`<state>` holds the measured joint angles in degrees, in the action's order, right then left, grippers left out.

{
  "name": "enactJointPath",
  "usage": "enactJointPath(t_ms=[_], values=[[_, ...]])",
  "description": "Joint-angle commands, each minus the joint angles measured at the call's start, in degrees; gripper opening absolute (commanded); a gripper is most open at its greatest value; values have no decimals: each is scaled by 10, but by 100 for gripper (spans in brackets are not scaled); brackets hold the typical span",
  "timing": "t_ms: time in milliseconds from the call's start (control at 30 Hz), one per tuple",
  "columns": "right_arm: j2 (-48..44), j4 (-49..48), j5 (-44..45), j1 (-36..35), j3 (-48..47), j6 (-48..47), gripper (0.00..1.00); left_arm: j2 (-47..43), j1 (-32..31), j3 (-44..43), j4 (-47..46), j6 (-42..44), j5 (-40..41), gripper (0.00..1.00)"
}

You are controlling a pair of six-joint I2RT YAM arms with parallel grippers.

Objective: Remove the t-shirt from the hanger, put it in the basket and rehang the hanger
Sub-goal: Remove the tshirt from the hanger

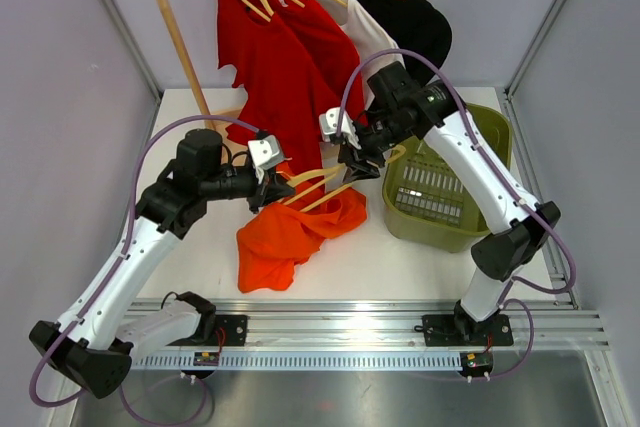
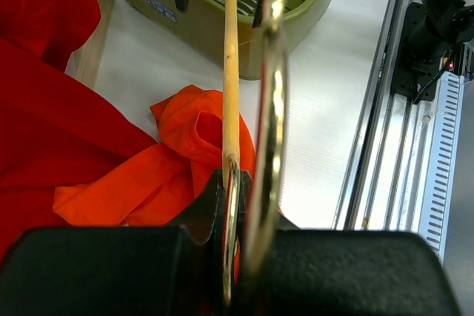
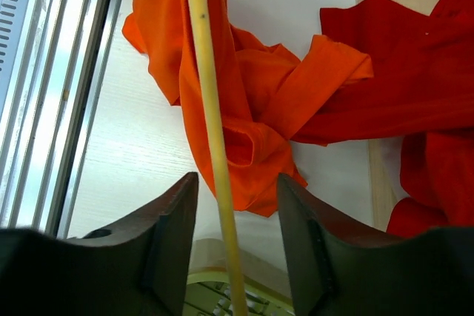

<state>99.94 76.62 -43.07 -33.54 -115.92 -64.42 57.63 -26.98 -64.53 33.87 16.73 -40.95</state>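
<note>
Top external: left gripper (image 1: 270, 185) pinches the stiff hanger (image 1: 318, 179), right gripper (image 1: 354, 167) spread astride its bar; we'd grab loose folds of the limp, light t-shirt (image 1: 285, 242).

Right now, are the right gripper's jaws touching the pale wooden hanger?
Apart. The right wrist view shows the pale wooden hanger passing between the right gripper's jaws, gaps on both sides.

Left arm: climbs from its base at the table's near-left corner, long link slanting inward, forearm turned right toward mid-table. Left gripper (image 1: 272, 185) is pinched tight on the hook of the hanger (image 1: 312, 187).

Right arm: elbow kicked out toward the right edge, forearm rising inward, wrist bent down and left. Right gripper (image 1: 352, 169) has its jaws apart, straddling the hanger's bar, neither finger touching.
</note>
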Motion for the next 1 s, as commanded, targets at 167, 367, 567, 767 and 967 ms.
enactJointPath(t_ms=[167, 367, 567, 767, 967], values=[[-17, 19, 15, -15, -9, -11, 14, -2, -3, 11, -77, -6, -28, 0], [-55, 56, 78, -14, -9, -40, 0, -14, -3, 49, -100, -28, -3, 24], [-78, 123, 170, 0, -25, -48, 0, -51, -3, 112, -135, -66, 111, 78], [-76, 170, 204, 26, -43, -23, 0, -104, -2, 154, -158, -160, 225, 92], [-66, 168, 158, 26, -33, 7, 0, -113, -3, 227, -248, -295, 253, 94]])
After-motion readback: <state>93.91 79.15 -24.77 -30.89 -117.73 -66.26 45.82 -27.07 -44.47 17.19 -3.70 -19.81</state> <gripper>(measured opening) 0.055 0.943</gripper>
